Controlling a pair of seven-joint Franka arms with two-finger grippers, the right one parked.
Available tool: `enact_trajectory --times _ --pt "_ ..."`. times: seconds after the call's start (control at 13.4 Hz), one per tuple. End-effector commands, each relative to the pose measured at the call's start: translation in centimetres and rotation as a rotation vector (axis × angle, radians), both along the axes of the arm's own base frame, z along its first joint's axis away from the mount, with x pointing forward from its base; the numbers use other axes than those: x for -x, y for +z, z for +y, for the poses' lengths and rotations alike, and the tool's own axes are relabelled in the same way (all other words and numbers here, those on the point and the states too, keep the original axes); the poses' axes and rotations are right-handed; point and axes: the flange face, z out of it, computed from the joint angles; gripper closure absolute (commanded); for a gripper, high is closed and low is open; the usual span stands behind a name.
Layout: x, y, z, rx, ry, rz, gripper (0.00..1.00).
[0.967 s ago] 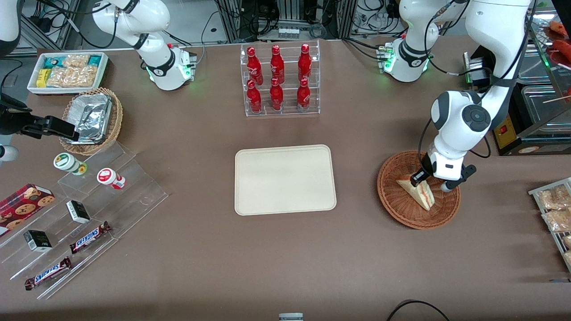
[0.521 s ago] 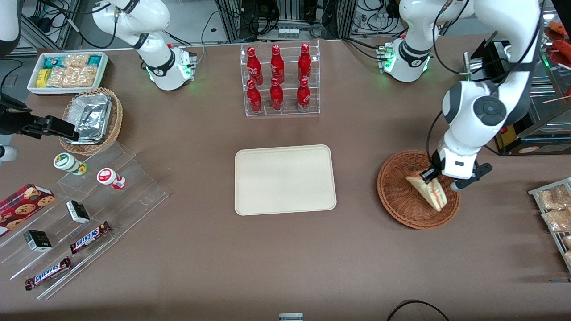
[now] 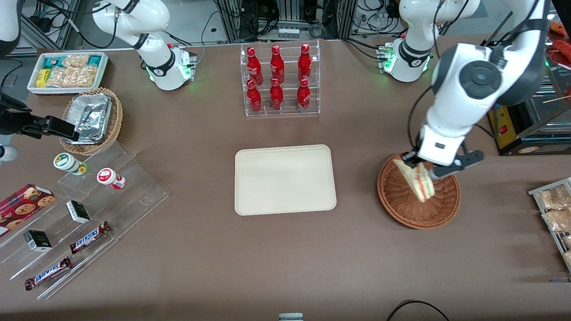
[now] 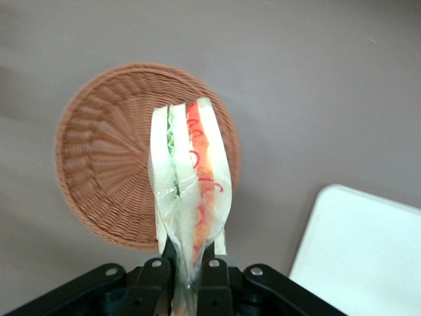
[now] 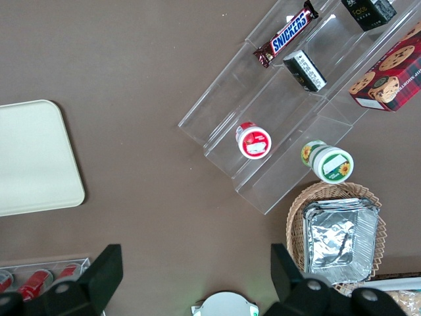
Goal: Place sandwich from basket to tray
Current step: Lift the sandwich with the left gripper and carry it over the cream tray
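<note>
The gripper (image 3: 418,166) hangs above the basket (image 3: 403,207), its two fingers (image 4: 152,280) pressed together on one end of the sandwich (image 3: 417,178). The sandwich is lifted clear of the wicker and held over the part of the basket farther from the front camera. Its long axis runs away from the gripper, so that the free end droops down toward the basket floor and slants toward the front camera. In the left wrist view the cut edge faces the camera, with the green layer beside the pink-red one between white bread, all under clear wrap (image 4: 191,191). The tray (image 3: 285,179) lies flat on the table (image 3: 285,258), well apart from the basket, toward the parked arm's end.
</note>
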Motion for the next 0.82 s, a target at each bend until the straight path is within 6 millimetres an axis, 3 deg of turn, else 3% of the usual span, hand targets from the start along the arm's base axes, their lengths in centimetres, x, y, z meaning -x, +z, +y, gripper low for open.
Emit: enact_trajectory --times 0.0,0.3,0.45,0.52,0.67,0.74 --pt "0.4 -1.0 -5.5 0.017 -0.086 0.023 1.00" --pt "1.7 -0.7 -12.3 0.076 -0.210 0.026 1.00" --pt "1.4 -1.5 -14.9 0.124 -0.247 0.048 1.00" --pt "1.4 -2.3 -16.1 0.129 -0.276 0.053 1.00" --pt "3.2 -3.8 -21.6 0.101 -0.301 0.036 1.00" --pt "2.9 -5.3 -23.0 0.082 -0.281 0.031 1.00"
